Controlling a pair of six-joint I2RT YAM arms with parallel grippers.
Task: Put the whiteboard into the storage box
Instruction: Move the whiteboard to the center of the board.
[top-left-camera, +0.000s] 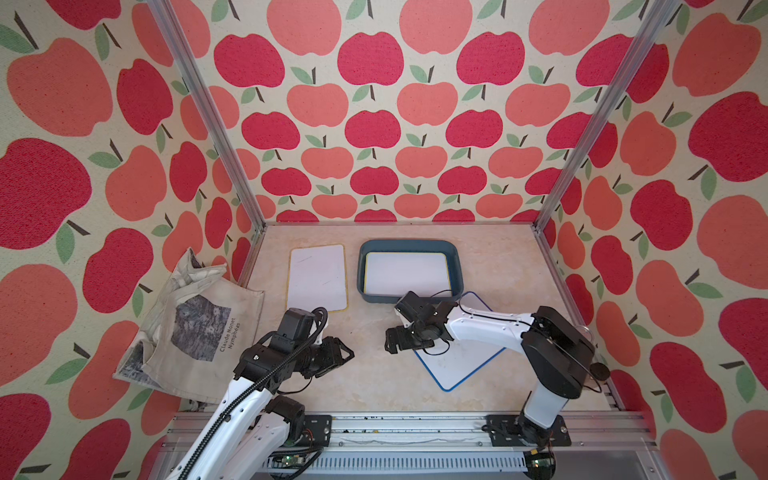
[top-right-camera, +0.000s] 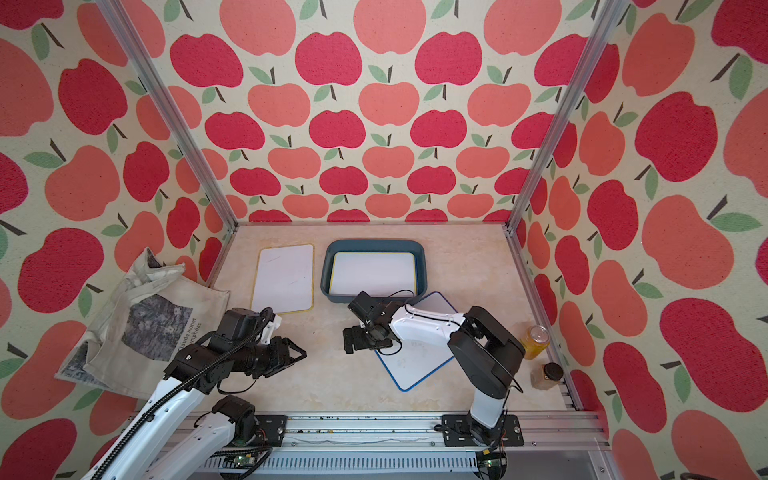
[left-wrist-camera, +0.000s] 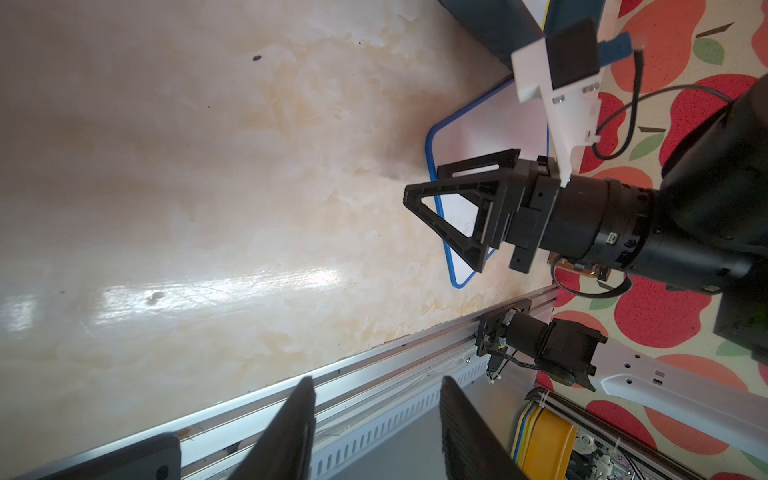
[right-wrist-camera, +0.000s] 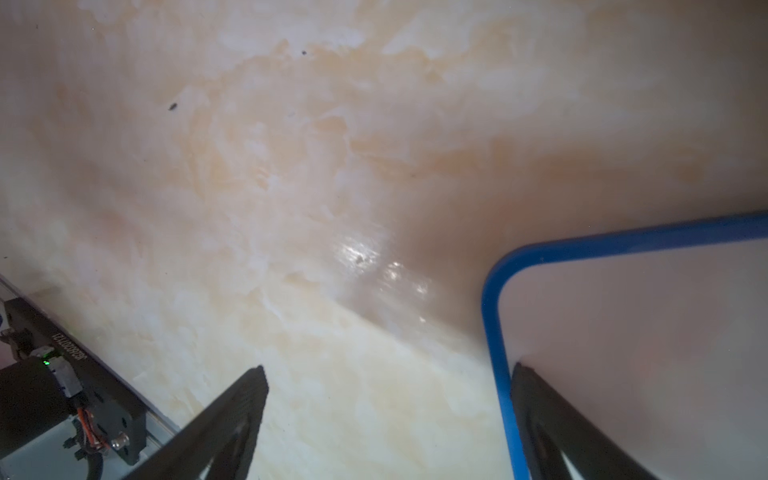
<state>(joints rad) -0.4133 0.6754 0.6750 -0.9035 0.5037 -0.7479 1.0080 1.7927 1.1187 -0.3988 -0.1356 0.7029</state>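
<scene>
Right end effector (right-wrist-camera: 388, 368) released, jaws wide, one finger over blue-rimmed whiteboard (right-wrist-camera: 644, 332) edge; storage box (top-left-camera: 455, 257) just beyond. Left end effector (top-left-camera: 349, 355) released, empty, above desk (top-left-camera: 374, 386).

The blue-rimmed whiteboard (top-left-camera: 457, 370) lies flat beside the storage box (top-left-camera: 409, 246) holding a yellow-rimmed whiteboard (top-left-camera: 407, 272).

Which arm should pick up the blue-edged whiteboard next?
Right. The right gripper, open, sits at a corner of the blue-edged whiteboard, one finger over it. The left gripper is farther away.

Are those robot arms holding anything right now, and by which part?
Nothing is held: the left tool and the right tool both stand open and empty.
</scene>
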